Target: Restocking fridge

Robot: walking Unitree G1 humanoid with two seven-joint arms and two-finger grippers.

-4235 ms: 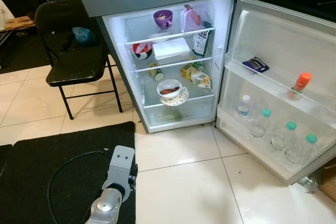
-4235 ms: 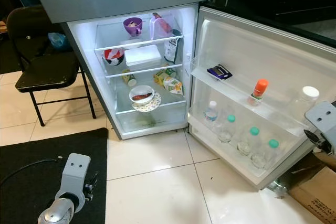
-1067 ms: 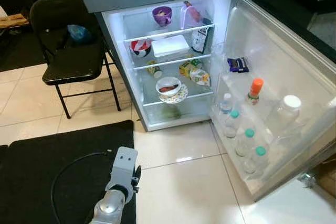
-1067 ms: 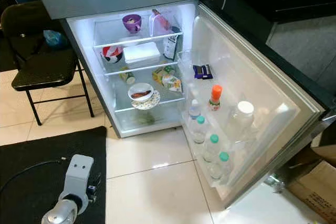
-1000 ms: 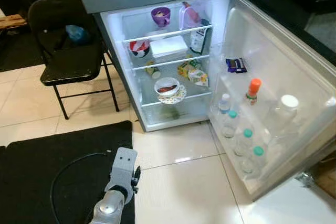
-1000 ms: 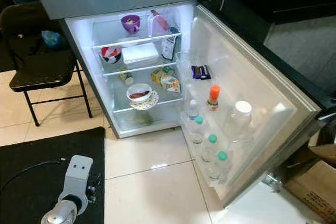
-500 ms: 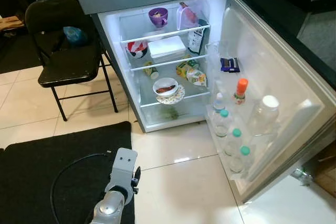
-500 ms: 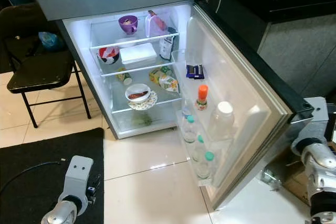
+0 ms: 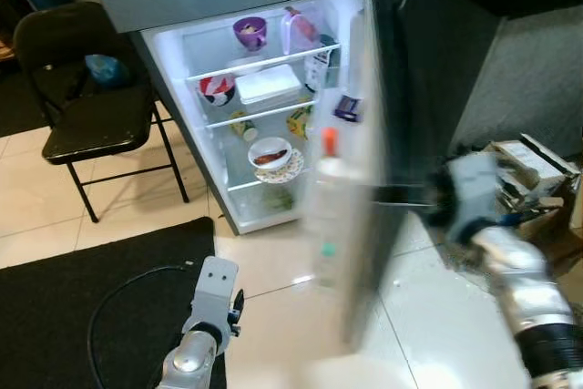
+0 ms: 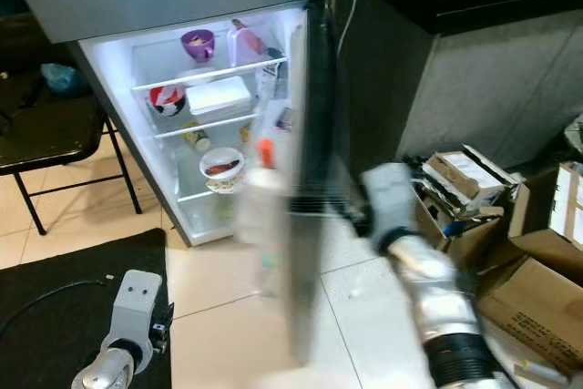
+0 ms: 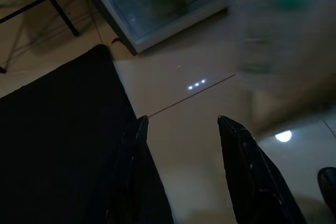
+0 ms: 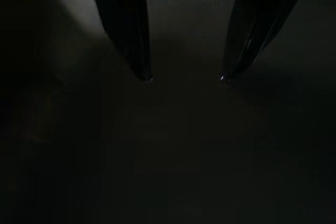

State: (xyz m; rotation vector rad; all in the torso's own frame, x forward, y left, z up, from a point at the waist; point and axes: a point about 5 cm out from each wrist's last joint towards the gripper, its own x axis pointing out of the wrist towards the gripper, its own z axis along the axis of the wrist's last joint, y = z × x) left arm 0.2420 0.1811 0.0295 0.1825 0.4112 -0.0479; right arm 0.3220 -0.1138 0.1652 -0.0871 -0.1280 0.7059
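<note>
Pale floor tiles [image 9: 118, 216] and a black mat [image 9: 82, 298] lie before the fridge [image 9: 255, 88], whose lit shelves hold a purple cup [image 9: 250, 32] and a white bowl [image 9: 269, 152]. Its door [image 9: 364, 189] stands edge-on and blurred, with bottles in its racks. Behind the door is the right arm; the right hand [image 12: 184, 77] has its fingers apart in the dark. The left hand [image 11: 181, 124] hangs above the floor, fingers apart, holding nothing.

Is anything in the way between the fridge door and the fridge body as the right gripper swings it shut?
Nothing visible blocks it. The grey fridge door, blurred, stands edge-on with floor tiles below the gap to the lit fridge shelves. The right gripper faces something dark.
</note>
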